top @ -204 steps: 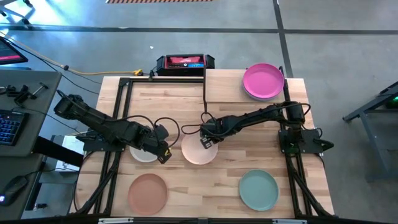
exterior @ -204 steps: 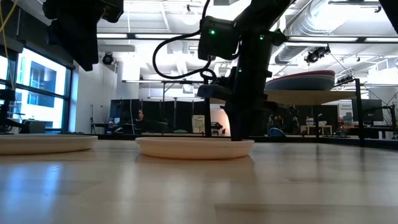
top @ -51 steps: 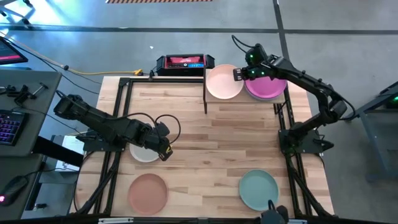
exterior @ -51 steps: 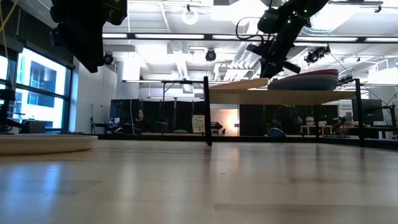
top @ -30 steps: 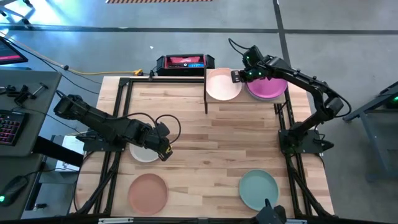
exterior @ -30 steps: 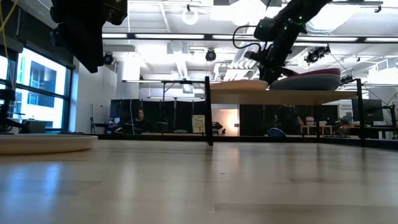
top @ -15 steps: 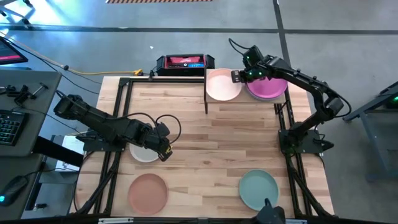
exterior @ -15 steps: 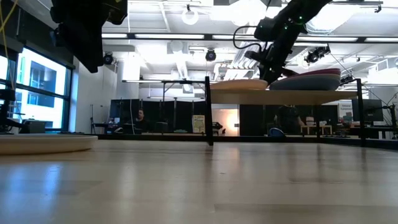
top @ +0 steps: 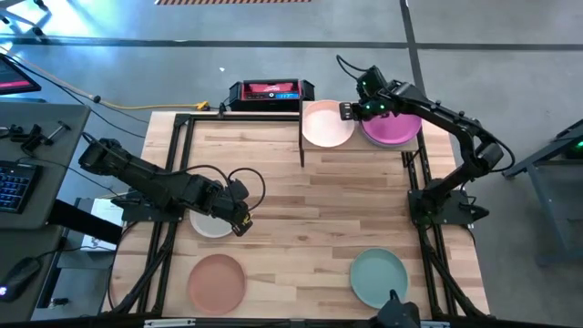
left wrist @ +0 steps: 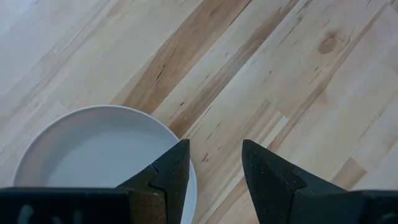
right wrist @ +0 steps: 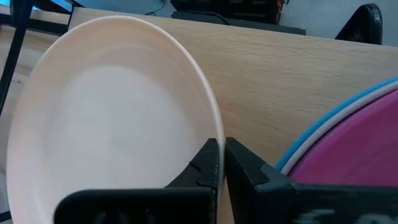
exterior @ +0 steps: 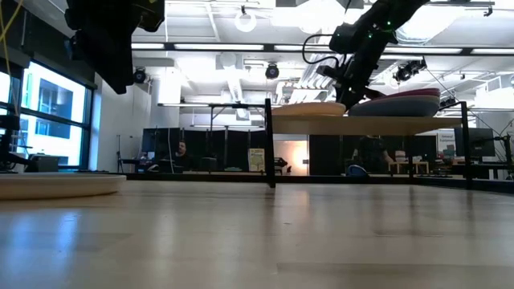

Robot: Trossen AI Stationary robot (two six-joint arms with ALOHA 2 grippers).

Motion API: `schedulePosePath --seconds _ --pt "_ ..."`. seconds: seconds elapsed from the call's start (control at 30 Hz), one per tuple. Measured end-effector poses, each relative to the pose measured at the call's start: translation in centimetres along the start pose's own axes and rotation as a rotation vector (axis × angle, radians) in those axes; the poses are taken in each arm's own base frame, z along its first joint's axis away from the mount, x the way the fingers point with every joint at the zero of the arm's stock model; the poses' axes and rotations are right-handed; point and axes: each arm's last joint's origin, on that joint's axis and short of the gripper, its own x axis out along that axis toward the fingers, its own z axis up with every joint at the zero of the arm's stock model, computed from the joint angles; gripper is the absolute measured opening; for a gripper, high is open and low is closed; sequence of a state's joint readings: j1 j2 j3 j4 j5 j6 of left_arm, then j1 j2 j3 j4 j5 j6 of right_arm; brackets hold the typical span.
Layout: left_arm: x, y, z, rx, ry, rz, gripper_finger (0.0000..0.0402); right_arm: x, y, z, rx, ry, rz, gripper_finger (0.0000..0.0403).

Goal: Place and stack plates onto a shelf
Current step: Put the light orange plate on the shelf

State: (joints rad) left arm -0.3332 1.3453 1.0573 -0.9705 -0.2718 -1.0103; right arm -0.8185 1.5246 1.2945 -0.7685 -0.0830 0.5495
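A: Entry one, the shelf [top: 364, 146]. Holdings: a stack topped by the magenta plate [top: 392, 125], with a blue rim [right wrist: 323, 134] showing beneath it in the right wrist and low views. Just beside that stack, the peach plate [top: 327, 124].

B: Is the peach one released?

A: No. The right gripper [top: 346, 110] is pinched shut on its rim, at the edge nearest the stack. The plate sits low over the board; whether it rests fully, I cannot tell.

B: Outstanding items?

A: Three on the tabletop, by my judgement still to be shelved. The cream plate [top: 210, 224] lies directly under the left gripper [top: 239, 221], whose fingers stand apart over its edge, holding nothing. The terracotta plate [top: 217, 280] is nearer the front edge from that gripper; the teal plate [top: 379, 278] is well apart from both grippers.

B: View differences?

A: The low view alone shows the shelf raised on posts. The high view alone counts the loose plates.
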Motion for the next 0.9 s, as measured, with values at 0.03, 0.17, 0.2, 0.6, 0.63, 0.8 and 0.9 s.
schedulePosePath --seconds 0.03,0.17,0.2,0.6,0.63,0.8,0.9 --pt "0.00 0.00 0.00 0.000 0.000 0.000 0.0138 0.00 0.00 -0.01 0.000 0.001 -0.001 0.0001" --pt "0.00 0.00 0.00 0.008 0.000 0.000 0.0138 0.00 -0.02 -0.01 0.000 0.000 -0.004 0.0001" --pt "0.00 0.00 0.00 0.021 -0.002 0.001 0.0138 0.00 -0.02 -0.01 0.003 -0.001 -0.004 0.0001" --pt "0.00 0.02 0.03 0.088 -0.010 0.007 0.0138 0.00 -0.02 -0.03 0.020 0.002 -0.003 0.0001" --pt "0.00 0.02 0.03 0.088 -0.010 0.007 0.0138 0.00 -0.02 -0.03 0.020 0.002 -0.004 0.0001" --pt "0.00 0.01 0.03 0.088 -0.010 0.006 0.0138 0.00 -0.03 -0.04 0.019 0.003 -0.005 0.0001" --pt "0.00 0.01 0.03 0.088 -0.010 0.006 0.0138 0.00 -0.05 -0.05 0.020 0.004 -0.007 0.0001"
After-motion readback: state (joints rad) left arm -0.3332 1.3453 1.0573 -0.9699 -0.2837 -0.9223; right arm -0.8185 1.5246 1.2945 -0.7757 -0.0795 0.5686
